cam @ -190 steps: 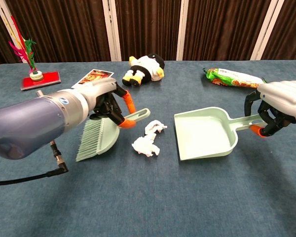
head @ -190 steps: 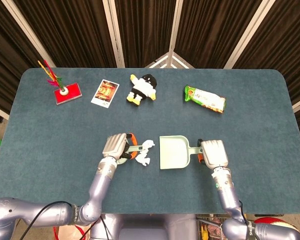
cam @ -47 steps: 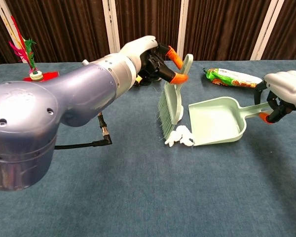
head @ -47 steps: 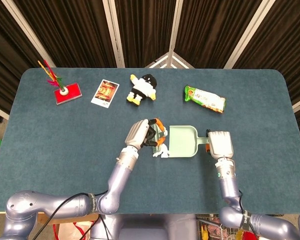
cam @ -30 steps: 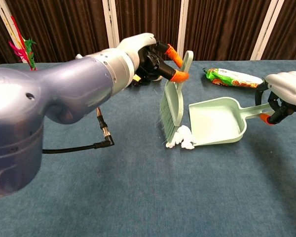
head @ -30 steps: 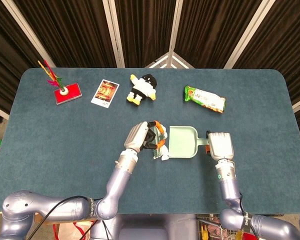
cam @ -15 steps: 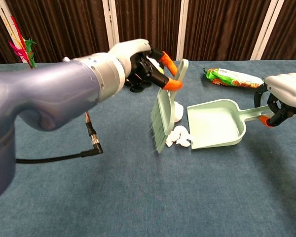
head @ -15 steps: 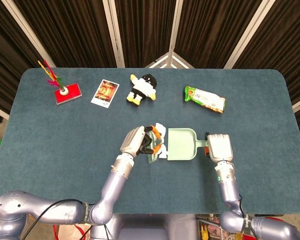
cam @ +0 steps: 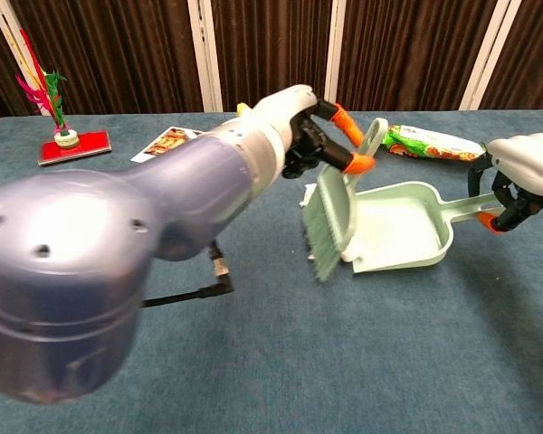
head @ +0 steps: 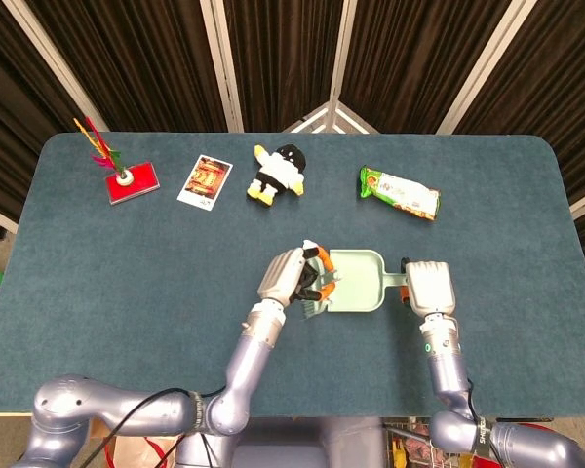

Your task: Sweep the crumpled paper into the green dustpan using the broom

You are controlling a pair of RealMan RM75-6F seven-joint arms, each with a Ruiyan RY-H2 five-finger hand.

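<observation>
Both hands grip tools: our left hand [cam: 300,127] holds the broom [cam: 333,217] at the mouth of the green dustpan [cam: 407,237], whose handle our right hand [cam: 525,172] clasps. Of the crumpled paper [head: 310,247] we see only bits at the pan's far corner and by the broom at its near corner, so sweeping looks unfinished.

No legible text anywhere (snack packet [head: 399,192] print blurred)
</observation>
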